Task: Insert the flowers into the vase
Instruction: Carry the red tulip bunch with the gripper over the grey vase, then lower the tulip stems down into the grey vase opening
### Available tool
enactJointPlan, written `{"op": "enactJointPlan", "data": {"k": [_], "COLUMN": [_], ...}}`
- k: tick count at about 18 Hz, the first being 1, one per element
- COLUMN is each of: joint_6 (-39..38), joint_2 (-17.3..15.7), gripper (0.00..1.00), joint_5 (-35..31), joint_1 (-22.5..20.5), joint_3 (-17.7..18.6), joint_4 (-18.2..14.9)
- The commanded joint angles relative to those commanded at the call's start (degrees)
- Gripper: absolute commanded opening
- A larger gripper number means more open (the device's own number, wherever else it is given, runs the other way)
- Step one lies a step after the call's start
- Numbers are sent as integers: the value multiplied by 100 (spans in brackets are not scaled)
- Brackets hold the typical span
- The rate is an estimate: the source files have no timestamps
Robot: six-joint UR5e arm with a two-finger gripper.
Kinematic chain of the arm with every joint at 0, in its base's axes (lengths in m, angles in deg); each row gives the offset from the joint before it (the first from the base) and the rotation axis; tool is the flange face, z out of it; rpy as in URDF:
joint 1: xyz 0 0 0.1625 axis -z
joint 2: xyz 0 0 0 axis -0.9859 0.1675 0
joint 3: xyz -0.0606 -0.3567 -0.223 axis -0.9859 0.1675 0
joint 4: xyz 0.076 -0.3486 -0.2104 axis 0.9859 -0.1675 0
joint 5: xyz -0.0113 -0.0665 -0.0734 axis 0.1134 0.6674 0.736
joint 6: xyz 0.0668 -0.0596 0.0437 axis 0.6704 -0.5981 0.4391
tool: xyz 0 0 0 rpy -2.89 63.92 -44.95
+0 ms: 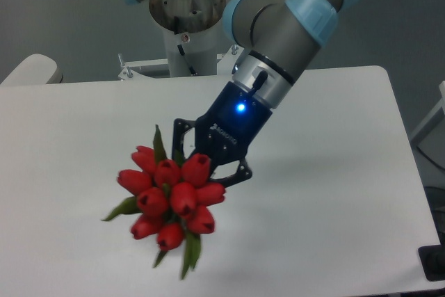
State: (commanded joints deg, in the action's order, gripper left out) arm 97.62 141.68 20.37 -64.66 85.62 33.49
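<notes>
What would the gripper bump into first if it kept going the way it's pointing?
The gripper points down-left, holding the flowers. Beyond them, the white table probably comes first; depth is unclear, and no vase shows.

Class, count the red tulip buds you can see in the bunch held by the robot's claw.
10 visible in the flowers: three across the top, four in the middle row, three below tapering to the lowest bud. More may be hidden behind, near the claw.
</notes>
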Motion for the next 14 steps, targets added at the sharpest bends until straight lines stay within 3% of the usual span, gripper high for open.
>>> {"op": "enactJointPlan", "data": {"k": [7, 11, 14], "joint_6": [844, 1625, 1925], "joint_2": [-70, -96, -307], "gripper": [26, 25, 25], "joint_5": [1046, 1610, 1821], "joint_1": [-44, -114, -185], "joint_3": [237, 807, 1160], "joint_4": [9, 18, 9]}}
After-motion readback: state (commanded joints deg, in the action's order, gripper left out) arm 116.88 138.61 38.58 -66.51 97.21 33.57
